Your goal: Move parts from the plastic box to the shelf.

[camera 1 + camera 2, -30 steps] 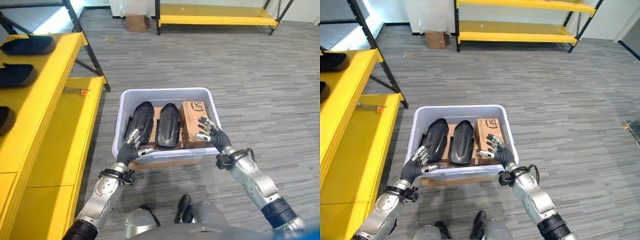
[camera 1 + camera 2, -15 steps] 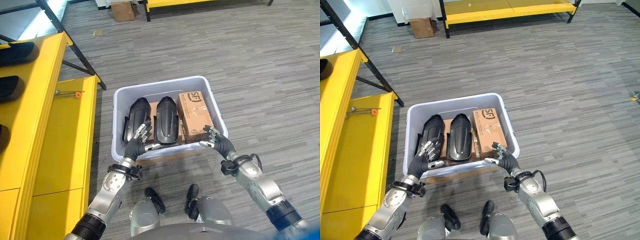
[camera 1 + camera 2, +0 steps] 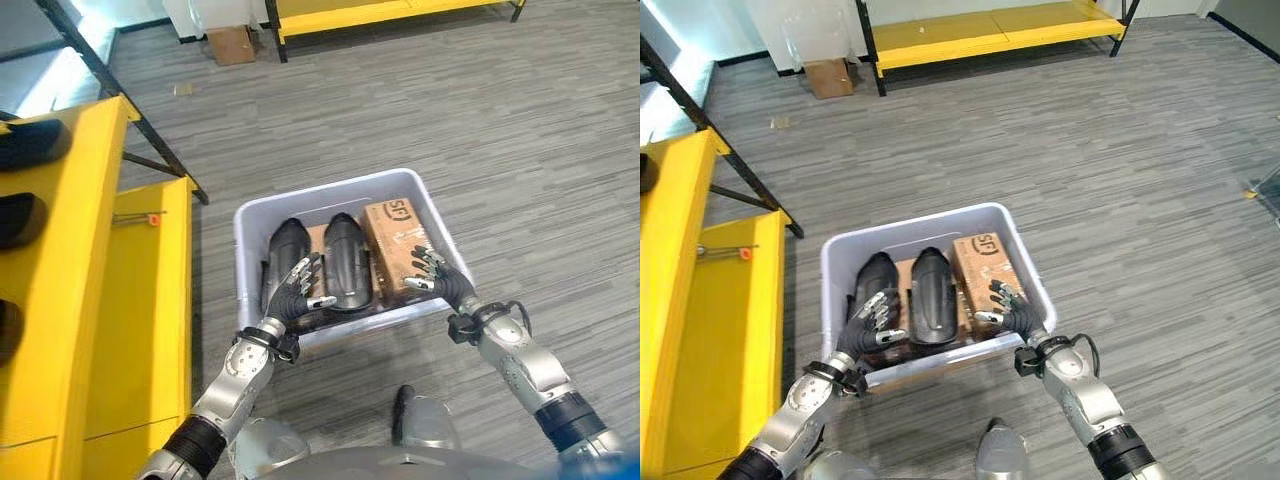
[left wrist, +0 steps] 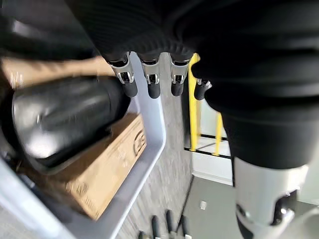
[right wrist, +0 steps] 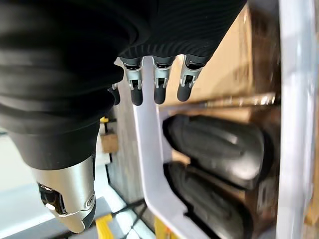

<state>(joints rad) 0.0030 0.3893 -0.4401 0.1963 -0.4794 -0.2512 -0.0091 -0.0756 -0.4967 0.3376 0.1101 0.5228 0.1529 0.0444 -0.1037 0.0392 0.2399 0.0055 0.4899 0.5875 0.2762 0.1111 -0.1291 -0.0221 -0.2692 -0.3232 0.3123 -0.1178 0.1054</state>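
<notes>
Plastic box (image 3: 249, 222), pale grey, sits on grey striped carpet floor (image 3: 480, 130). Inside: two black moulded parts (image 3: 346, 262) side by side, cardboard box (image 3: 392, 240) on the right. Left hand (image 3: 295, 295) hovers over the box's near left corner, fingers spread and relaxed, holding nothing. Right hand (image 3: 437, 281) over the near right corner by the cardboard, fingers loose, empty. Yellow shelf (image 3: 90, 250) stands to the left, dark parts on its upper level. Second yellow shelf (image 3: 980, 30) across the room.
</notes>
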